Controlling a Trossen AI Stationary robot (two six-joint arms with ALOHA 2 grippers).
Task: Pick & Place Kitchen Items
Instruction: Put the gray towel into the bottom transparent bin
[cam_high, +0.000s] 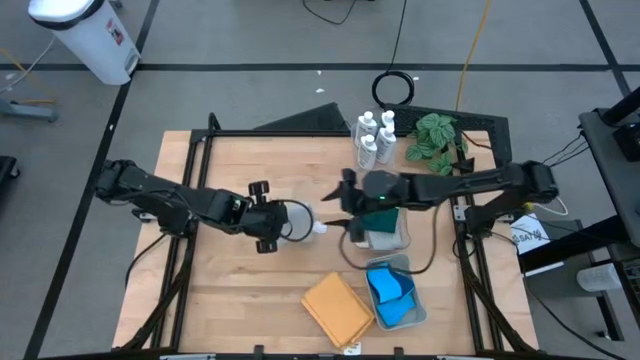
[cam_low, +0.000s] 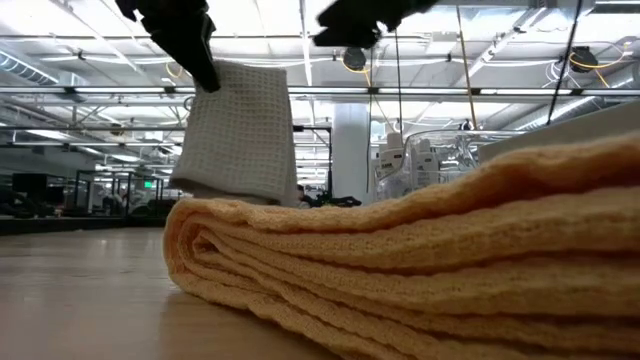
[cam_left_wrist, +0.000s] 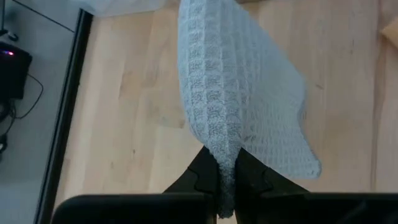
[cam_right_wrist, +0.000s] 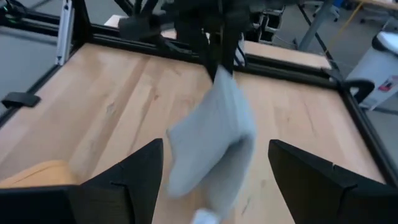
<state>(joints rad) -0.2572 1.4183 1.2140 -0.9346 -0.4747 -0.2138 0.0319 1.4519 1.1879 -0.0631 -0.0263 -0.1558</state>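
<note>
Cloth dominates the low view: a folded orange waffle-weave towel (cam_low: 420, 250) lies flat on the wooden table (cam_high: 240, 290), and behind it a pale grey waffle-weave cloth (cam_low: 235, 135) hangs in the air, long axis vertical, from the left gripper (cam_left_wrist: 225, 167), clamped on its top edge. Soft, light and limp, it looks best taken by an edge or corner. Farther off, the right gripper (cam_right_wrist: 214, 165) moves in partly open, facing it.

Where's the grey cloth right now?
The grey cloth hangs pinched in the shut left gripper above the table's middle, clear of the wood, facing the open right gripper; the orange cloth lies nearer the front edge.
</note>
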